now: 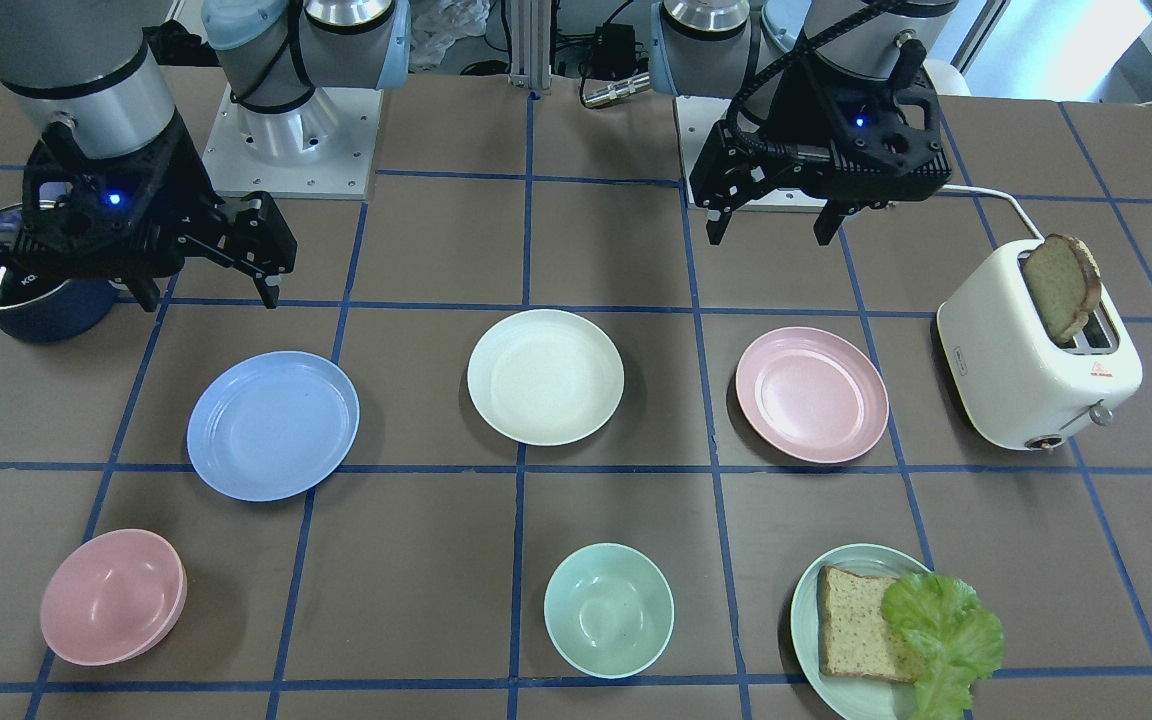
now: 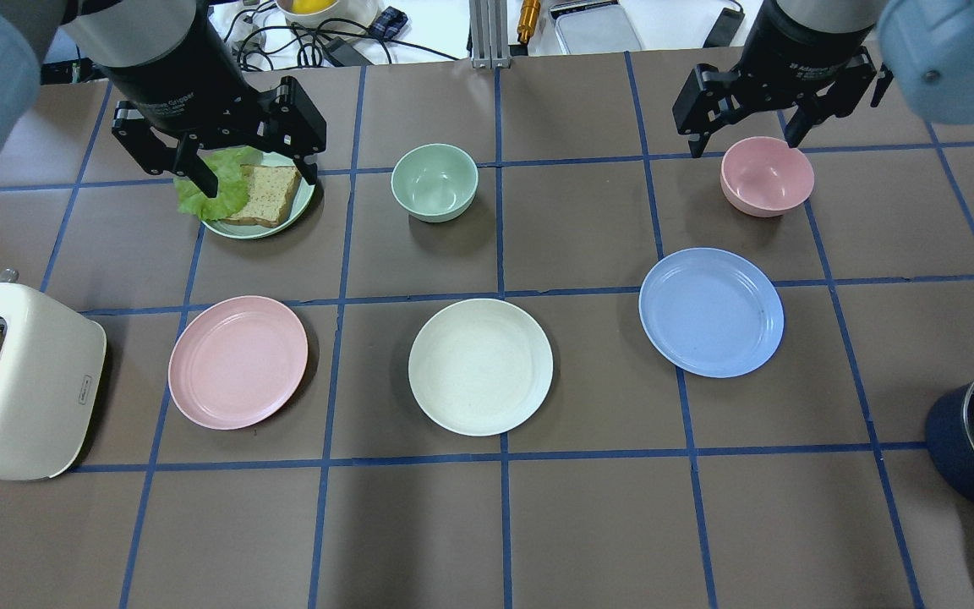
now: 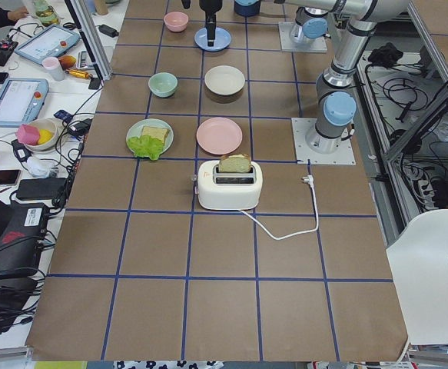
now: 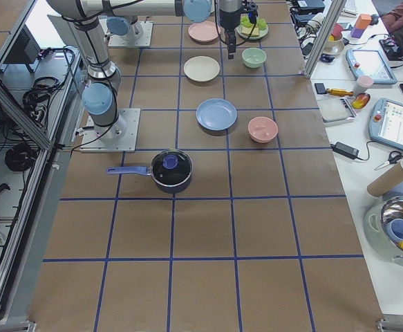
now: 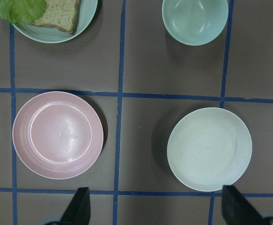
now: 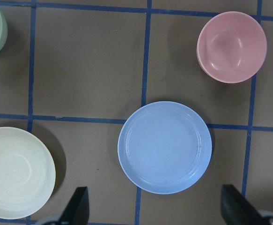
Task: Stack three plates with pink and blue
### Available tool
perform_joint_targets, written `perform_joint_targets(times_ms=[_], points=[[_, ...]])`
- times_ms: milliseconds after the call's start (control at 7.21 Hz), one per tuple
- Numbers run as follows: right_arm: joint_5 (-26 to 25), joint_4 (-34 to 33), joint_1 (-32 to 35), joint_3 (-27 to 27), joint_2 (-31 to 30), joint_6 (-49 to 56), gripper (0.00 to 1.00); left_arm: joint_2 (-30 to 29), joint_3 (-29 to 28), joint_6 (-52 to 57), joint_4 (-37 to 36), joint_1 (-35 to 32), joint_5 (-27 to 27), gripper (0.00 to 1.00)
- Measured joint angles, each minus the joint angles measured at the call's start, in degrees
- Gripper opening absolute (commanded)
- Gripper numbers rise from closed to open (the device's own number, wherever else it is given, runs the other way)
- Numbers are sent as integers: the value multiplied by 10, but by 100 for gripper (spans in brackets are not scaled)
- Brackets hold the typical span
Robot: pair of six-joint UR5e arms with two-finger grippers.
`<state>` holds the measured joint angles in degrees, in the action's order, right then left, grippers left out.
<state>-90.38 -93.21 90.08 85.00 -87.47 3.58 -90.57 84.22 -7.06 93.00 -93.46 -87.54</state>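
**Three plates lie apart while both grippers hang open above them**

In the front-facing view, the light blue plate, the cream-white plate and the pale pink plate are seen in a row on the table. They are well apart and none is stacked. The left gripper is held in the air behind the pink plate. Its fingers are pointed down and spread wide, with nothing between them. The right gripper is posed likewise behind the blue plate (a dark saucepan is partly hidden by it).

In the overhead view, both wrists are seen turned straight down. The left gripper overlaps the green plate of bread and lettuce, and the right overlaps the pink bowl.

In the exterior left view, a toaster is found near the pink plate.

In the exterior right view, the three plates are seen in one line along the table.

In the left wrist view, the pink and cream-white plates are shown below two widely parted fingertips.

In the right wrist view, the blue plate is framed between the spread fingertips.
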Motion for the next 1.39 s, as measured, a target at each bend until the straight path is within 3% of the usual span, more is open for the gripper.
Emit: perform_joint_targets(times_ms=[277, 970, 1109, 1386], points=[[4, 61, 3, -38, -14, -3, 100, 0, 0, 0, 0, 0, 0, 100], [1, 74, -1, -65, -6, 1, 100, -13, 15, 4, 2, 1, -4, 100], [0, 82, -2, -70, -9, 3, 100, -25, 36, 19, -12, 1, -10, 100], [1, 84, -5, -66, 3, 2, 100, -56, 125, 59, -119, 2, -28, 100]])
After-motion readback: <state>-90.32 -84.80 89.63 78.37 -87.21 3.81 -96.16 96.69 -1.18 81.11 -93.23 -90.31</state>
